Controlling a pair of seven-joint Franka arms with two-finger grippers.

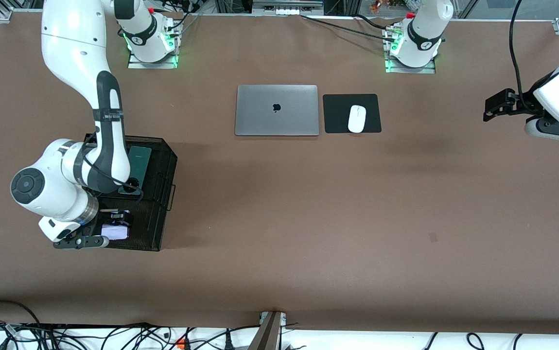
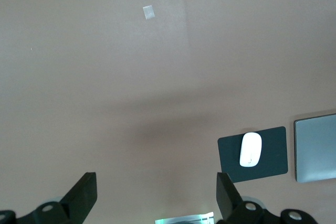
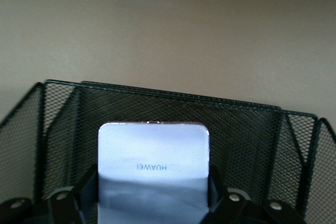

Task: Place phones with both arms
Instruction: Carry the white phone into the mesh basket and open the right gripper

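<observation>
While my right gripper (image 1: 120,224) sits low in the black wire-mesh tray (image 1: 163,194), it's clamped on the squarish pale lilac phone (image 3: 153,174) — fingers (image 3: 88,187) press both long edges, with the "HUAWEI" lettering on the phone's face showing upside down in the right wrist view. That phone (image 1: 115,232) is in the tray's compartment nearest the front camera, and I can't tell whether it touches the tray floor.

A longer dark green phone with a round camera ring (image 1: 139,163) lies in the tray's compartment farther from the front camera, partly hidden under my right arm (image 1: 107,141). The tray stands on the brown desk (image 1: 279,218) at the right arm's end.

My left gripper (image 2: 156,192) is released — jaws spread wide, nothing between them. It hangs in the air over bare desk at the left arm's end, waiting.

Mid-desk, near the bases: a closed grey laptop (image 1: 277,110), and just beside it toward the left arm's end a black mouse pad (image 1: 338,114) with a white mouse (image 1: 357,118) on it. I can't find the black phone in any view.
</observation>
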